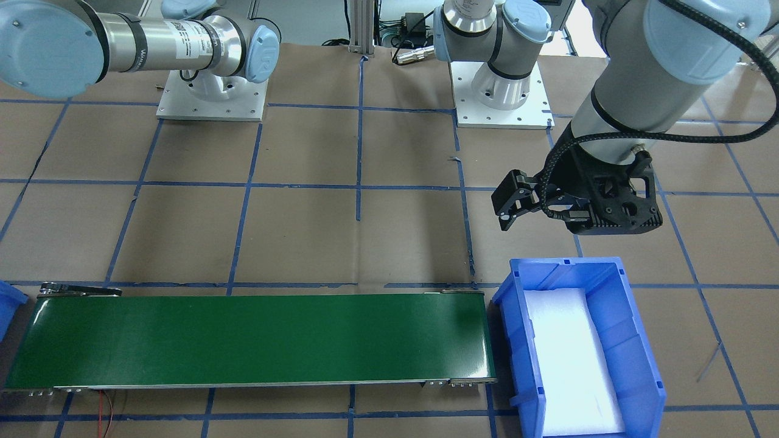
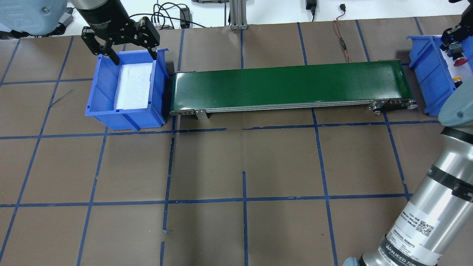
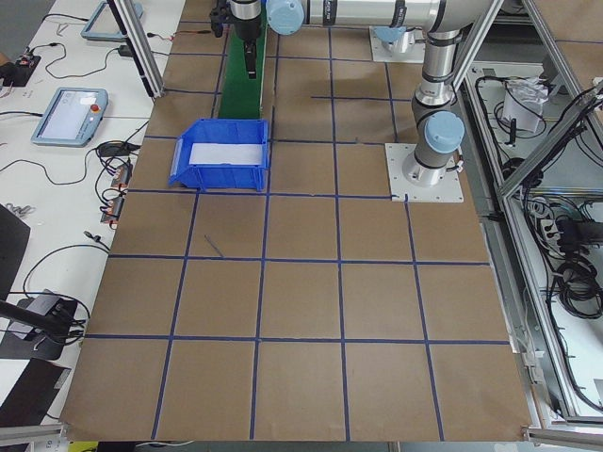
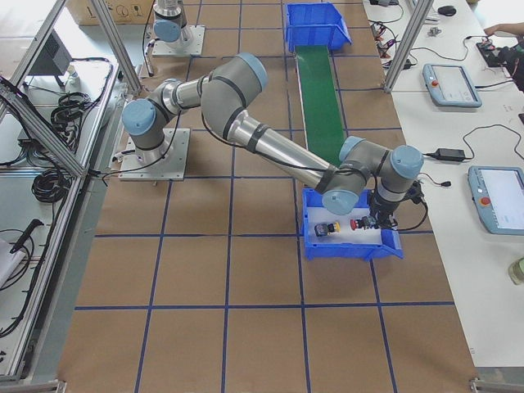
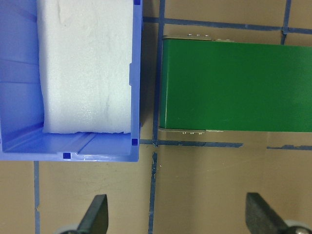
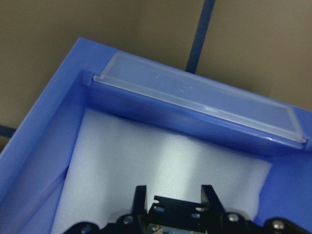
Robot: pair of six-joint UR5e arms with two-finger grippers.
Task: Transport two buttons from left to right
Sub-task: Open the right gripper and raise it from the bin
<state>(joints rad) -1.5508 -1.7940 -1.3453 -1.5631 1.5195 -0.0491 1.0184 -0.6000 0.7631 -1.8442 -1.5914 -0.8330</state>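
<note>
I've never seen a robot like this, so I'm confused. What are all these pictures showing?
These are two robot arms bolted to a table. They were photographed from above, from the front, from both ends, and by a little camera on each wrist. On the table sit a green conveyor belt and a blue bin at each end. The left bin holds only white foam. The left arm's fingers hang open high up near it, holding nothing. The right bin holds a yellow button and a red button. The right arm's fingers reach down into that bin, right at the red button. I can't tell whether they are gripping it.
</note>
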